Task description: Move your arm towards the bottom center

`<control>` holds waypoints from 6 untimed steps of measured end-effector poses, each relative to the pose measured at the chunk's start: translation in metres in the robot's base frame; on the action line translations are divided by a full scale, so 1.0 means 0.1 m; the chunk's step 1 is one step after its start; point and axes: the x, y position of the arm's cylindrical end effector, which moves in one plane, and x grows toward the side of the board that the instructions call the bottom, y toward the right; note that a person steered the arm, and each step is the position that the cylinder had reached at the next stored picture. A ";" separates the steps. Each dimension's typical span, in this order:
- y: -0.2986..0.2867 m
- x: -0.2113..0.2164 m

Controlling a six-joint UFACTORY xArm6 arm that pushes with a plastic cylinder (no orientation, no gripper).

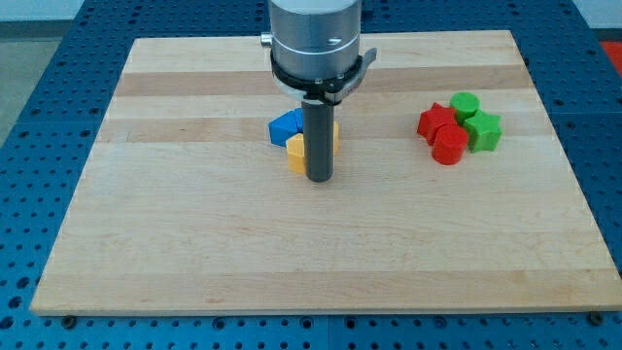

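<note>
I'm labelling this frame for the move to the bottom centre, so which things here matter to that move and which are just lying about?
Belongs to the job:
- my tip, just below the yellow blocks
- wooden board, whose bottom centre is the goal

Just lying about:
- blue block
- yellow blocks, partly behind the rod
- red star-shaped block
- red cylinder
- green cylinder
- green star-shaped block

A: Place type?
B: Lab bench. Wooden board [194, 243] lies on a blue perforated table [39, 39], holes showing past every board edge.
A: Anything else?
B: Metal robot arm [316, 39] at top edge.
</note>
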 end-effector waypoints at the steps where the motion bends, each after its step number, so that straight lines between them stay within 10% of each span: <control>1: 0.00 0.03; 4: -0.49 0.76; 6: -1.01 0.02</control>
